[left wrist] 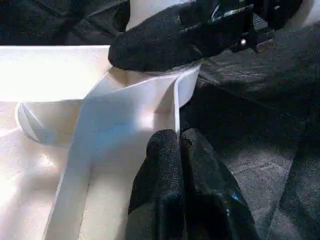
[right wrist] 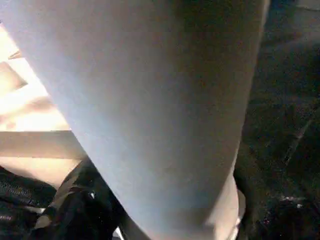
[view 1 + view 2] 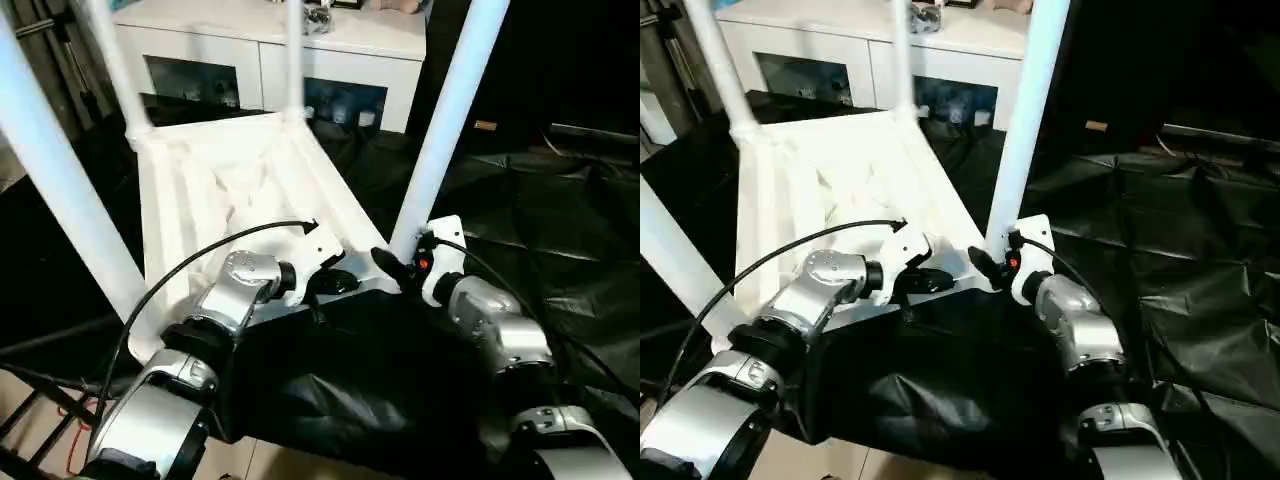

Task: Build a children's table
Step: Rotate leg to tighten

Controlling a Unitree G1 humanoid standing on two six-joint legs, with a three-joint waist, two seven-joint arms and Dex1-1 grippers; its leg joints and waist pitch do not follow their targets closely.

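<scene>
The children's table lies upside down, its ribbed underside (image 3: 230, 190) facing up. Four white legs stand in the corner sockets. At the corner nearest me rises the near right leg (image 3: 445, 130), and my right gripper (image 3: 400, 262) is closed around its base, one black finger (image 1: 160, 45) lying against the tube. In the right wrist view this leg (image 2: 150, 100) passes close between the jaws. My left gripper (image 1: 177, 142) is shut, its tips pinching the rim wall (image 1: 175, 95) just beside that corner. The near left leg (image 3: 60, 180) stands at the other front corner.
A white cabinet with glass doors (image 3: 270, 60) stands behind the table. Crumpled black sheeting (image 3: 520, 200) covers the surface around and under it. A black cable (image 3: 200, 260) loops over my left forearm. Dark metal bars (image 3: 30, 400) show at the lower left.
</scene>
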